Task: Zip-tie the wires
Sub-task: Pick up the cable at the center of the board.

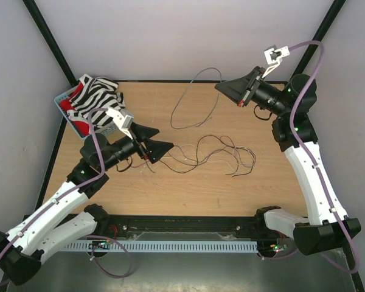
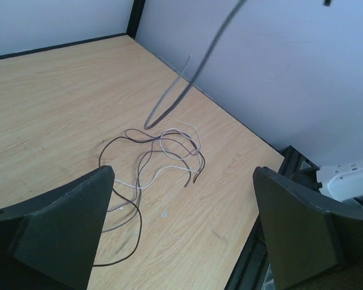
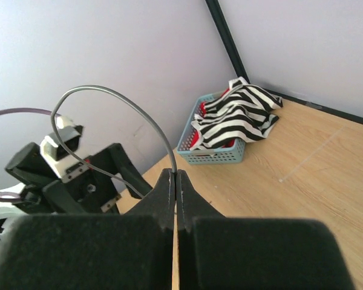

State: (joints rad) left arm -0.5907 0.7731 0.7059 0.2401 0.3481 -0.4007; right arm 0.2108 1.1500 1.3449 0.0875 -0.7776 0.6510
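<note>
Thin dark and pale wires [image 1: 214, 153] litter the wooden counter [image 1: 261, 188]; left gripper [image 1: 164, 137] gapes empty, right gripper [image 3: 175, 181] pinches a grey strand [image 3: 100, 87].

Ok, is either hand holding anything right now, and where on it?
The right hand pinches one grey wire between its fingertips, apparently near one end; the rest loops free. The left hand is open, holding nothing.

No text, label, brand, number or sign can be read in any view; nothing legible shows on the arms, the desk [image 1: 140, 188] or the walls.
</note>
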